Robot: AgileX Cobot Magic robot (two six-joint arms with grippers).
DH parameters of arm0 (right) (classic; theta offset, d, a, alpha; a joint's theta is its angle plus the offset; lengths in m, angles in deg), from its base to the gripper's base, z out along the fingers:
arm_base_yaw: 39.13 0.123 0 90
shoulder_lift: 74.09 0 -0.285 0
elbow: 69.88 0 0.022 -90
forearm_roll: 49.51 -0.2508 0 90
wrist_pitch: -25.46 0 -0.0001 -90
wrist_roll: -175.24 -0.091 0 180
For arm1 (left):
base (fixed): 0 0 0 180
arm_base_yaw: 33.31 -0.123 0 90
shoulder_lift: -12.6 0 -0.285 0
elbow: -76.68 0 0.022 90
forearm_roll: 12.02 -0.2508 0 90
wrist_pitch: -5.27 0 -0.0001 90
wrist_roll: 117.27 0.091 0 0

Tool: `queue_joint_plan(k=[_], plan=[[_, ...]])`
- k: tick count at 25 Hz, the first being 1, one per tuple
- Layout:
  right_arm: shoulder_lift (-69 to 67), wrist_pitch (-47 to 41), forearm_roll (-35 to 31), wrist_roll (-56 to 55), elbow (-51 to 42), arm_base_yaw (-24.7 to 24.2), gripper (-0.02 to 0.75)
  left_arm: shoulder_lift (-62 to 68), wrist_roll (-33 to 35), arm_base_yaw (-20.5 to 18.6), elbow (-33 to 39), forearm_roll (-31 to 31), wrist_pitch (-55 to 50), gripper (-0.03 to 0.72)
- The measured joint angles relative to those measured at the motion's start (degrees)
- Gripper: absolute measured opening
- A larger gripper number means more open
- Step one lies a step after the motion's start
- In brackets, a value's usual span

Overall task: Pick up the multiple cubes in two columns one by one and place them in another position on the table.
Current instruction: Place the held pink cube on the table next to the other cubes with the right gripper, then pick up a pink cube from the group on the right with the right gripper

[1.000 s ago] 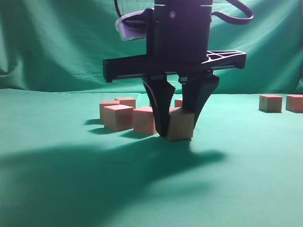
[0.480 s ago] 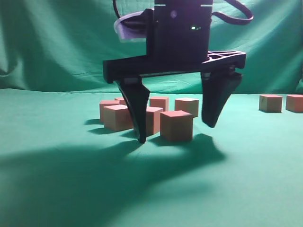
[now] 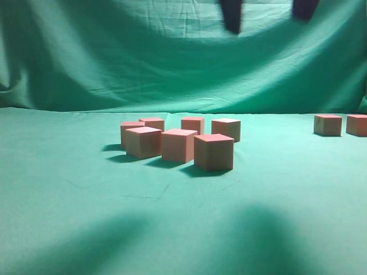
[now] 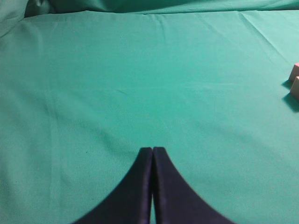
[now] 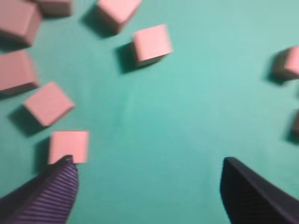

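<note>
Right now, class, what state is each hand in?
Left hand: closed, holding nothing.
Right hand: open wide, holding nothing, above the cubes.

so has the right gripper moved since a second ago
Yes. The right gripper has risen from around the front cube to the frame's top, against the backdrop, leaving the cube on the table.

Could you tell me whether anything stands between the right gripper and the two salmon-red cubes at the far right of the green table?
Nothing visible does. The right gripper hangs high with its fingers wide apart and empty; the two small salmon-red cubes stand apart on bare teal-green cloth table, well right of the cluster of seven like cubes.
</note>
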Motion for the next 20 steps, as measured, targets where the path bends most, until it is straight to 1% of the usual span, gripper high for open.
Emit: queue_joint_plan(k=[1, 2, 4, 7, 9, 12, 14, 16, 18, 20], plan=[[2.34, -2.00, 1.63, -0.53, 0.00, -0.13, 0.571, 0.00, 0.00, 0.00, 0.00, 0.00, 0.00, 0.000], [4.19, -3.69, 3.00, -0.91, 0.00, -0.79, 0.562, 0.00, 0.00, 0.00, 0.00, 0.00, 0.00, 0.000], [8.28, -5.64, 3.96, -1.15, 0.00, -3.68, 0.568, 0.00, 0.00, 0.00, 0.00, 0.00, 0.00, 0.000], [12.30, -7.54, 4.09, 0.12, 0.00, -11.46, 0.568, 0.00, 0.00, 0.00, 0.00, 0.00, 0.00, 0.000], [13.29, -7.66, 2.72, 3.26, 0.00, -18.02, 0.568, 0.00, 0.00, 0.00, 0.00, 0.00, 0.00, 0.000], [12.65, -7.30, -4.42, 11.94, 0.00, -27.66, 0.568, 0.00, 0.00, 0.00, 0.00, 0.00, 0.00, 0.000], [11.23, -6.59, -11.07, 18.88, -0.09, -34.14, 0.568, 0.00, 0.00, 0.00, 0.00, 0.00, 0.00, 0.000], [9.05, -4.85, -16.42, 24.33, -0.09, -39.26, 0.568, 0.00, 0.00, 0.00, 0.00, 0.00, 0.00, 0.000], [6.12, -3.00, -21.29, 28.84, -0.09, -43.21, 0.568, 0.00, 0.00, 0.00, 0.00, 0.00, 0.00, 0.000], [3.00, -1.36, -24.46, 32.68, -0.09, -46.12, 0.568, 0.00, 0.00, 0.00, 0.00, 0.00, 0.00, 0.000]])
